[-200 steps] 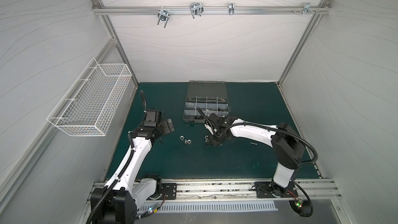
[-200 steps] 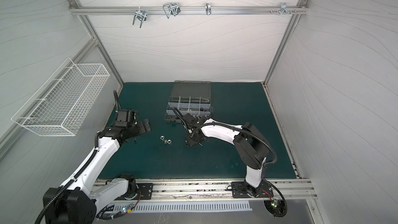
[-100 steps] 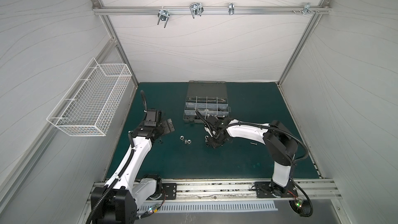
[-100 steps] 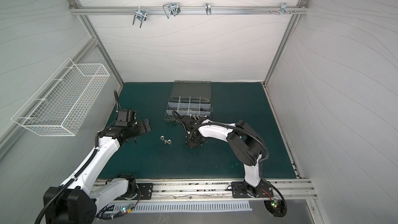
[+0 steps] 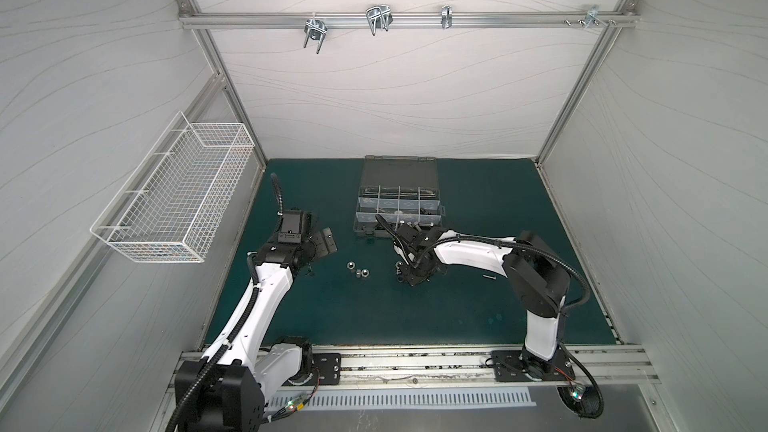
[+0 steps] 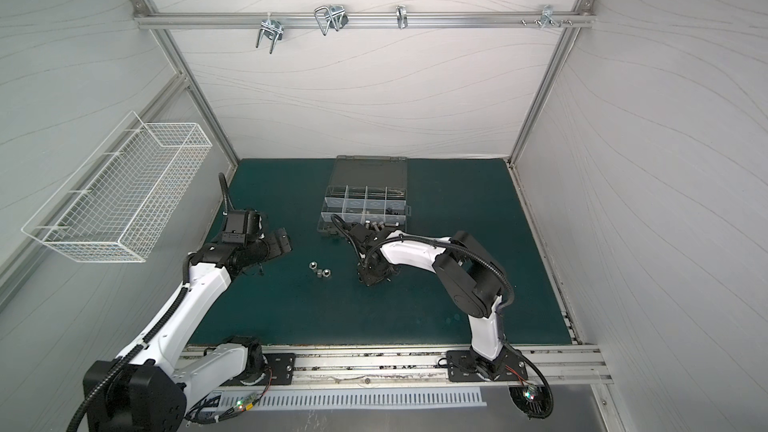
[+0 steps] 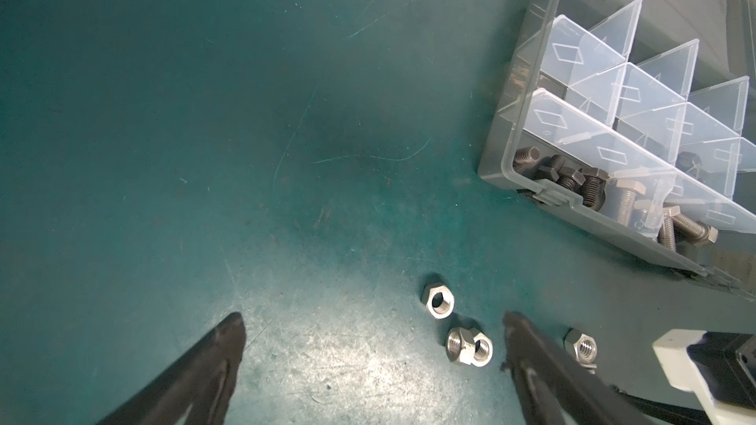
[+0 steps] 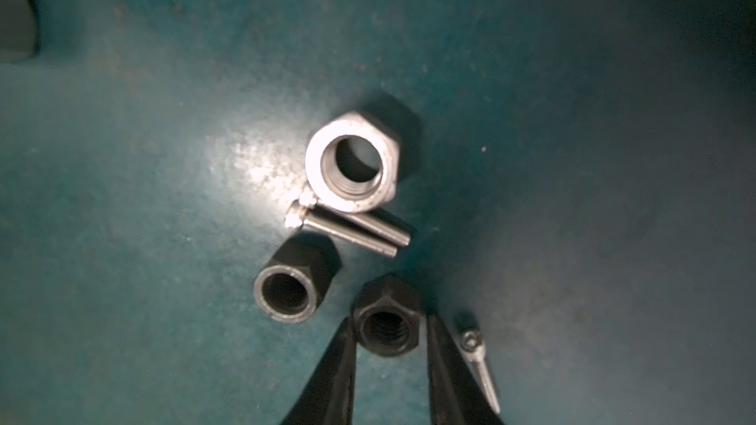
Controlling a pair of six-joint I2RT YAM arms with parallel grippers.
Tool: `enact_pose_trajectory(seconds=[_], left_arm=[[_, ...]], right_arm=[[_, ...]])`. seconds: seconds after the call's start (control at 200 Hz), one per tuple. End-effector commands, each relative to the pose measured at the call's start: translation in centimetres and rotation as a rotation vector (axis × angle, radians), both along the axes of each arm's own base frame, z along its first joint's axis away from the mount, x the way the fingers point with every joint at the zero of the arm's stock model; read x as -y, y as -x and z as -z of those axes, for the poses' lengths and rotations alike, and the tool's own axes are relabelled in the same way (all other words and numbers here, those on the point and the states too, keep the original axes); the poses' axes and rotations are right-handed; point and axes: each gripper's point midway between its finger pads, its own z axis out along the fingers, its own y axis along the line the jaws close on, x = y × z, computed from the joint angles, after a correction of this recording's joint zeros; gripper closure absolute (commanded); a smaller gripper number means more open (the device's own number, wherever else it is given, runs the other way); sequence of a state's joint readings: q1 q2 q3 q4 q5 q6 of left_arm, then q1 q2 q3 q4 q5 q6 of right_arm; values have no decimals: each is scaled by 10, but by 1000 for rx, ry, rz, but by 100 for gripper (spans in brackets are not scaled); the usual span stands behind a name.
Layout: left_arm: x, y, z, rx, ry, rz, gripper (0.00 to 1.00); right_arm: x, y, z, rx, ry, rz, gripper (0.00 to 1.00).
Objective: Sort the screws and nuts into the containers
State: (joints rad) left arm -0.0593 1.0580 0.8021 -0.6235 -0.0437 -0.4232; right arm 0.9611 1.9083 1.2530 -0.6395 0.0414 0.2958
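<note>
In the right wrist view my right gripper (image 8: 388, 320) is shut on a black nut (image 8: 386, 327) that rests on the green mat, one finger against each side. Close by lie a second black nut (image 8: 288, 290), a large silver nut (image 8: 352, 161), two thin silver screws (image 8: 347, 228) side by side, and one more thin screw (image 8: 482, 365). My left gripper (image 7: 373, 320) hangs open over the mat, with silver nuts (image 7: 468, 347) near its right finger. The organizer case (image 5: 360, 227) stands open behind, and bolts (image 7: 589, 190) lie in its front containers. Both top views show both grippers, left (image 6: 282, 243) and right (image 6: 370, 278).
A lone thin screw (image 5: 488, 277) lies on the mat right of my right gripper. A white wire basket (image 5: 178, 201) hangs on the left wall. Silver U-shaped hooks (image 5: 378, 20) hang from the rail high at the back.
My right arm's elbow has swung left while the gripper stayed at the cluster of nuts and screws, and its jaws have narrowed a little. My left arm has not moved.
</note>
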Motion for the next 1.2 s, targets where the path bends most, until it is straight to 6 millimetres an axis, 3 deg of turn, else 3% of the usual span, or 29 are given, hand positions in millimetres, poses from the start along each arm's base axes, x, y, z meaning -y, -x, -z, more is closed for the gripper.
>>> enact_pose_trajectory(seconds=[0.0, 0.345, 0.705, 0.996, 1.196], left_arm=[[0, -8, -13, 31, 13, -12, 1], [1, -9, -11, 23, 19, -9, 1], [1, -9, -11, 20, 24, -9, 1], [1, -9, -10, 19, 26, -8, 1], [1, -8, -10, 17, 26, -8, 1]], right_arm=[[13, 5, 28, -23, 95, -10, 69], [26, -6, 34, 61, 225, -35, 67], [22, -9, 37, 79, 239, -44, 66], [14, -1, 39, 25, 176, -51, 71], [16, 1, 40, -18, 145, -31, 80]])
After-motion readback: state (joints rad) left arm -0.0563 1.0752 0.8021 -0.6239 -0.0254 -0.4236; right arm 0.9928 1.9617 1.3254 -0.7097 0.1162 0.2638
